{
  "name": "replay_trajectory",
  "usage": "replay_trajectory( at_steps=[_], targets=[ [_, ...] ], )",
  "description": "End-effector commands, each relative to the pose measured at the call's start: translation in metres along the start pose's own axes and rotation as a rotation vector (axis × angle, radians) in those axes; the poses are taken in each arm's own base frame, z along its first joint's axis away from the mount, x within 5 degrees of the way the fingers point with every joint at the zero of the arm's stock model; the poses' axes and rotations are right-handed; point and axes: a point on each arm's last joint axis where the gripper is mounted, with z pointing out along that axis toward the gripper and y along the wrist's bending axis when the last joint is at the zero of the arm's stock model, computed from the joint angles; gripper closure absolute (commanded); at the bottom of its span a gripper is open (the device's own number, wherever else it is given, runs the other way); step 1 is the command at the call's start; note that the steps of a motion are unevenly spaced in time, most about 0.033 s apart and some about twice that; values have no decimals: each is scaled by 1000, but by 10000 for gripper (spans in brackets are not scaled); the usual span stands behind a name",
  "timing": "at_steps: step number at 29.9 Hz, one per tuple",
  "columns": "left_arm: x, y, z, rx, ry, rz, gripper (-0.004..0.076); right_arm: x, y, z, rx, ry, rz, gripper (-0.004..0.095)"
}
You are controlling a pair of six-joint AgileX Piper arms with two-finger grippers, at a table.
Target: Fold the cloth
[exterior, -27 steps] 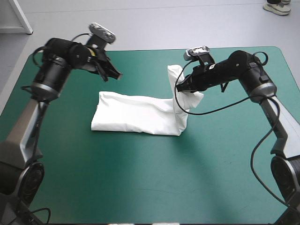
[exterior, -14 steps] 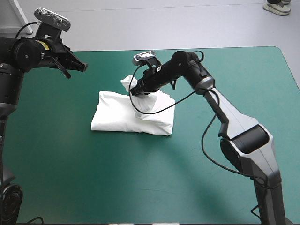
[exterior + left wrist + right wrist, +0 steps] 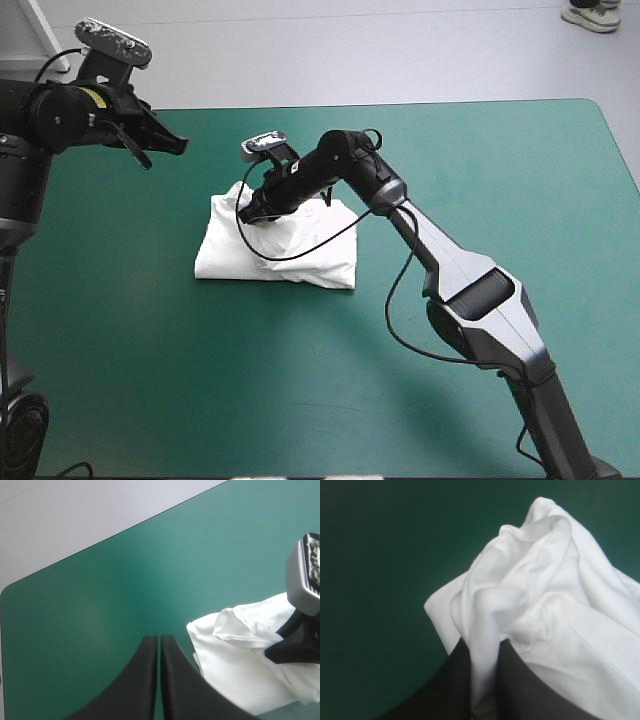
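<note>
T-shirt (image 3: 230, 252) | white, folded bundle | one end raised, bunched over its top | worktop's far half, left of centre

Teal-green surface (image 3: 300, 400) with rounded corners, evenly lit; beyond its far edge pale grey floor (image 3: 400, 50), white panel (image 3: 25, 20) at left.

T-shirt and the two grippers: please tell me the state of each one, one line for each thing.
T-shirt: a folded bundle lying on the table, with one end pinched and held up over it.
Right gripper: shut on the T-shirt, white fabric between its fingers.
Left gripper: shut, holding nothing, raised clear of the T-shirt.
</note>
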Motion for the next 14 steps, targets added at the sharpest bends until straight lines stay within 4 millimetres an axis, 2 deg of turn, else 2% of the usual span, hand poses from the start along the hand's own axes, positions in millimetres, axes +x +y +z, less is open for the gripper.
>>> replay_trajectory(
  at_steps=[1, 5, 7, 8, 10, 14],
  targets=[
    [-8, 2, -19, -15, -100, -18, 705, -26, 34, -39, -98, -172, -59, 697],
    [-8, 2, -17, -14, -96, -18, 705, -28, 40, -40, -160, -193, -65, 364],
    [-8, 2, -16, -13, -94, -18, 705, -28, 41, -41, -173, -190, -68, 268],
    [-8, 2, -16, -13, -94, -18, 705, -27, 41, -41, -175, -185, -73, 244],
    [-8, 2, -15, -13, -92, -17, 705, -26, 42, -42, -180, -170, -93, 261],
    [-7, 2, -13, -9, -81, -17, 705, -21, 34, -52, -173, -106, -73, 368]
  ],
)
